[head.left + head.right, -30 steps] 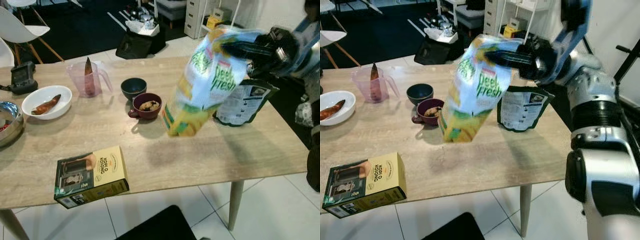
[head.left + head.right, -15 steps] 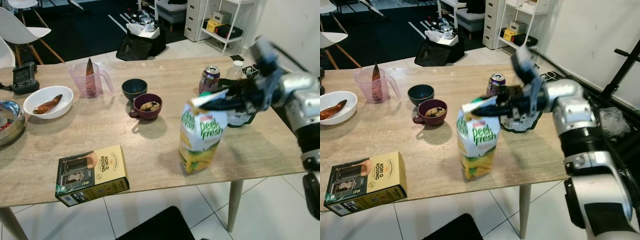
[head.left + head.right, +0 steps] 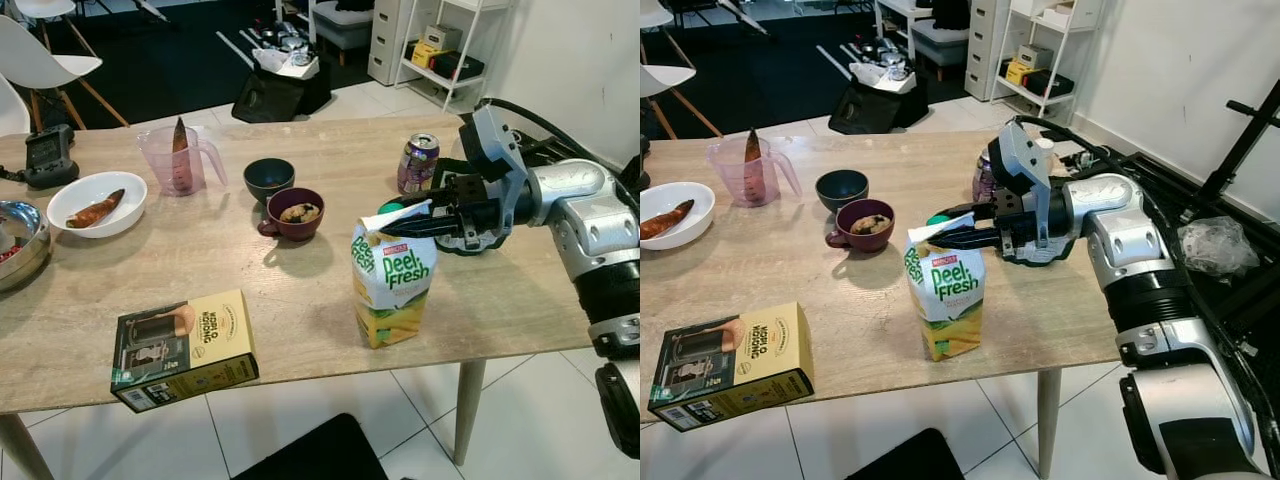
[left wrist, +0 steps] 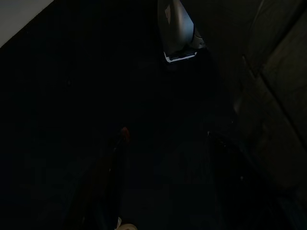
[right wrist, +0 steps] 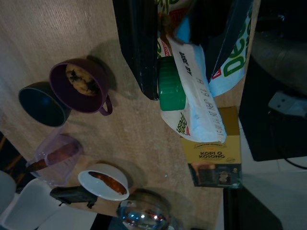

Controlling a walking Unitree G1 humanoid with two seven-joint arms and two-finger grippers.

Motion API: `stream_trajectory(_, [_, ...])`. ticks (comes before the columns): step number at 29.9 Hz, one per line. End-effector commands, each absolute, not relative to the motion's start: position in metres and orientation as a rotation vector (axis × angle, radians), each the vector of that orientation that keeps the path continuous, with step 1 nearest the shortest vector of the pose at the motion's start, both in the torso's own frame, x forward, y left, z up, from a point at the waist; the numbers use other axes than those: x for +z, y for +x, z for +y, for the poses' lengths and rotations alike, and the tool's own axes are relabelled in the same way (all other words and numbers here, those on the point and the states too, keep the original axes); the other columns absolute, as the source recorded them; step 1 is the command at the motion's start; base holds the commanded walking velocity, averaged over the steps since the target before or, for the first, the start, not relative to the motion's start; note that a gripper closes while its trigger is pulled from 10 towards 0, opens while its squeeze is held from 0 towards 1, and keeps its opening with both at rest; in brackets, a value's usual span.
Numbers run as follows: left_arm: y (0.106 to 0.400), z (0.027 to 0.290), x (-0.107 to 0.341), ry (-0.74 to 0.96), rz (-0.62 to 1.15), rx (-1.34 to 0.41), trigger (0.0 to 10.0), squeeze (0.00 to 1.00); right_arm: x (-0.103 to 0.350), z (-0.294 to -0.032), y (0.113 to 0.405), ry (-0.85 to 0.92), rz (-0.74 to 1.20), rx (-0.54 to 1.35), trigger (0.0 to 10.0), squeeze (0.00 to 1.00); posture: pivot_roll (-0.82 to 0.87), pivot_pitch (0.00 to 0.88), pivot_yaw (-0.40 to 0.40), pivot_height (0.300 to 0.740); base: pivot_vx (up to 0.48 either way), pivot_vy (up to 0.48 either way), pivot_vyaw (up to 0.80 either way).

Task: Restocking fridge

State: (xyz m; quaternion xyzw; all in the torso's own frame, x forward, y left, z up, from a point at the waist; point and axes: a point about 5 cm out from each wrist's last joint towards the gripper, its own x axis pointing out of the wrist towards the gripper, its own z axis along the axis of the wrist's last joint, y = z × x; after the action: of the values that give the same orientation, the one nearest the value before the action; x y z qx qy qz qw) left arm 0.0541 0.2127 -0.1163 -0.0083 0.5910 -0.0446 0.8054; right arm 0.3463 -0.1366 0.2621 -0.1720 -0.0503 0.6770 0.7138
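Observation:
A Deel Fresh juice carton (image 3: 393,295) with a green cap (image 5: 171,91) stands upright on the wooden table (image 3: 300,320), close to its front edge. My right gripper (image 3: 400,218) reaches in from the right and is shut on the carton's folded top ridge (image 5: 192,96). In the right wrist view one black finger (image 5: 139,48) lies against each side of that ridge. The left wrist view is very dark, and my left arm hangs idle.
A yellow coffee box (image 3: 185,350) lies at the front left. Behind the carton are a maroon mug (image 3: 293,212), a dark bowl (image 3: 267,177), a pink jug (image 3: 180,158), a white bowl (image 3: 95,203), a purple can (image 3: 418,163) and a dark pouch (image 3: 1025,250).
The right gripper has brought the carton down from mid-air and forward; it now stands upright on the table. Other things have not moved.

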Motion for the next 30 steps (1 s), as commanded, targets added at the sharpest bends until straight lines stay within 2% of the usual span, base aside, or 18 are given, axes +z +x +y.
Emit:
stream_trajectory(1, [0.08,0.194,-0.114,-0.048,1.16,-0.148,10.0,0.0,0.26,-0.136,0.344,-0.372,-0.118,1.5,0.0,0.0,0.01,0.0,-0.081,0.74,0.0,0.0,0.0])
stream_trajectory(7, [0.081,0.194,-0.113,-0.049,1.157,-0.149,10.0,0.0,0.269,-0.143,0.33,-0.201,-0.178,1.609,0.0,0.0,0.02,0.0,-0.079,0.74,0.0,0.0,0.0])
stream_trajectory(12, [0.082,0.194,-0.113,-0.051,1.156,-0.148,10.0,0.0,0.274,-0.147,0.326,-0.164,-0.198,1.644,0.0,0.0,0.01,0.0,-0.078,0.74,0.0,0.0,0.0])
stream_trajectory(13, [0.082,0.194,-0.113,-0.054,1.156,-0.146,10.0,0.0,0.276,-0.15,0.325,-0.156,-0.202,1.642,10.0,0.0,0.01,0.0,-0.077,0.74,0.0,0.0,0.0])
stream_trajectory(19, [0.083,0.195,-0.113,-0.041,1.159,-0.139,10.0,0.0,0.275,-0.159,0.325,-0.166,-0.181,1.621,10.0,0.0,0.01,0.0,-0.077,0.74,0.0,0.0,0.0])
stream_trajectory(30, [0.083,0.196,-0.114,-0.002,1.179,-0.139,10.0,0.0,0.264,-0.192,0.325,-0.232,-0.051,1.516,10.0,0.0,0.0,0.0,-0.073,0.74,-0.384,0.0,0.0])
